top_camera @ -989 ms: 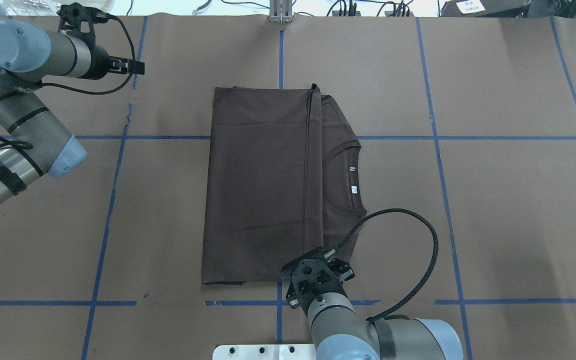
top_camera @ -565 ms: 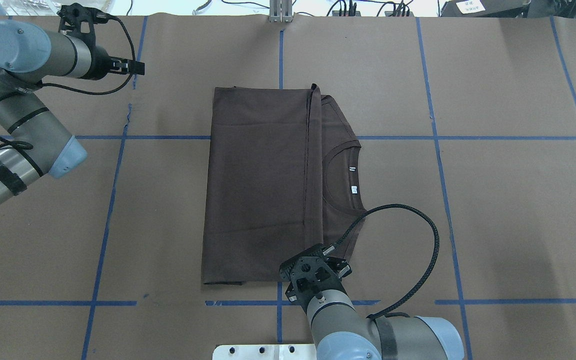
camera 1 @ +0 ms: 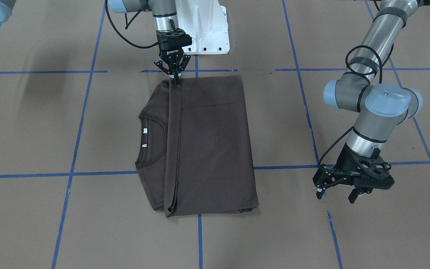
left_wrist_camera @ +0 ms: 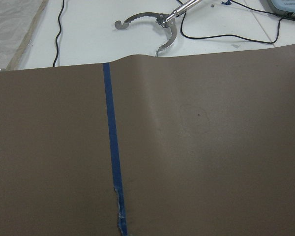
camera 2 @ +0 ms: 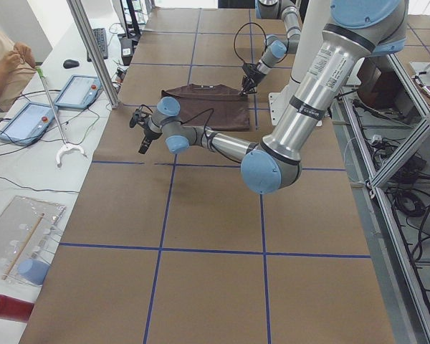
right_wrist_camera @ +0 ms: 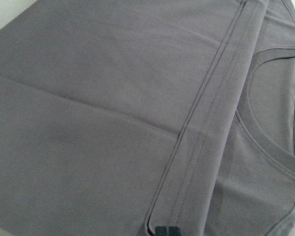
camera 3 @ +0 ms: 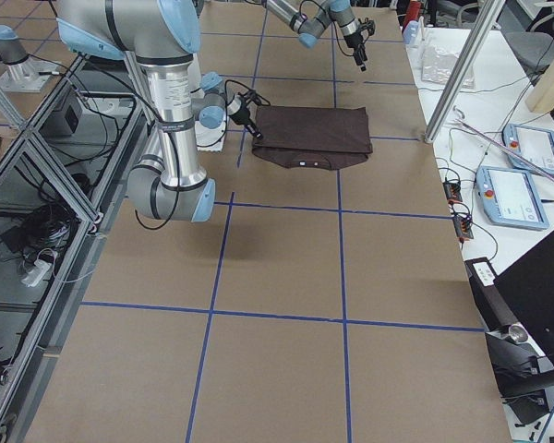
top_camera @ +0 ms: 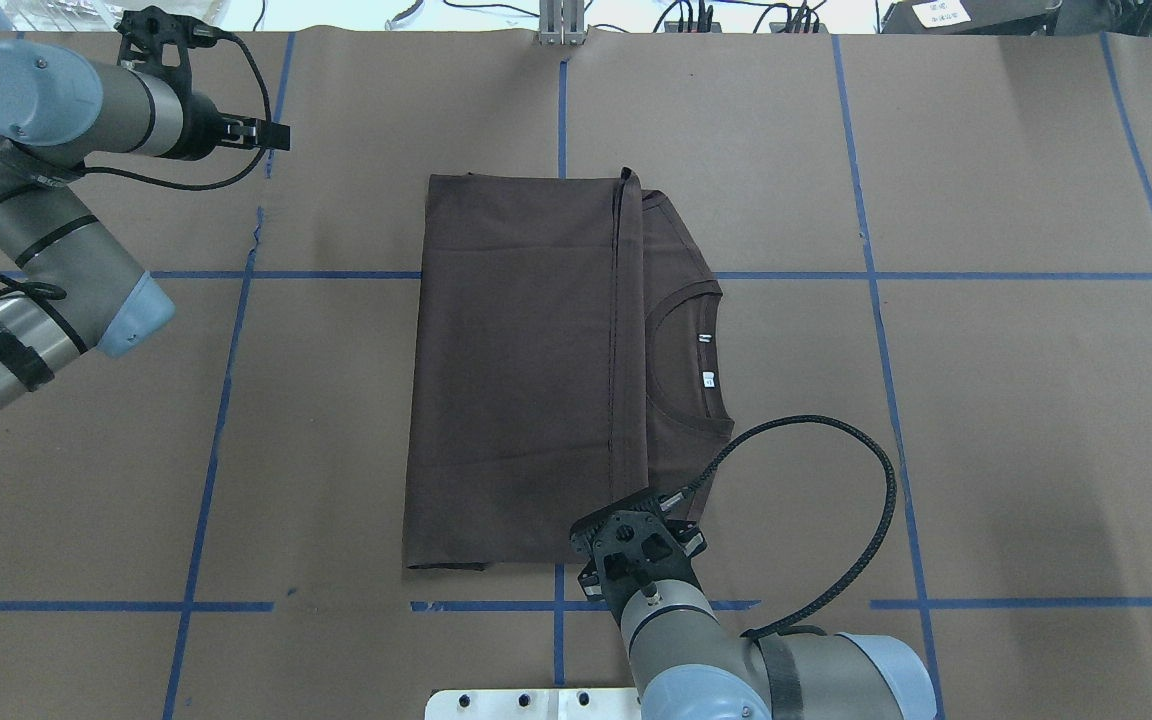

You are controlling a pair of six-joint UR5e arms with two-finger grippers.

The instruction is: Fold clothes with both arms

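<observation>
Brown paper covers the wide table (top_camera: 986, 400), ruled into squares by strips of blue tape (left_wrist_camera: 110, 142). Spread flat at its middle lies the dark brown short-sleeved T-shirt (top_camera: 516, 370), folded into a rectangle, with one stitched hem (right_wrist_camera: 206, 113) laid across the chest and covering part of the ribbed round collar (top_camera: 661, 390). The grey tubular right arm (top_camera: 696, 640) reaches from the robot's side to the nearest edge of the cloth. The black two-finger right gripper (camera 1: 175, 78) points down there, its fingertips pinched together on the end of that hem, and the rest of the T-shirt stretches away ahead of it. The grey left arm (top_camera: 56, 250) is bent out to the side, well apart from the garment. The left gripper (camera 1: 335, 195) hangs above bare paper with its fingers spread and nothing between them. Two small white neck labels (top_camera: 708, 378) sit inside the collar, ahead of the right gripper and slightly to its right.
</observation>
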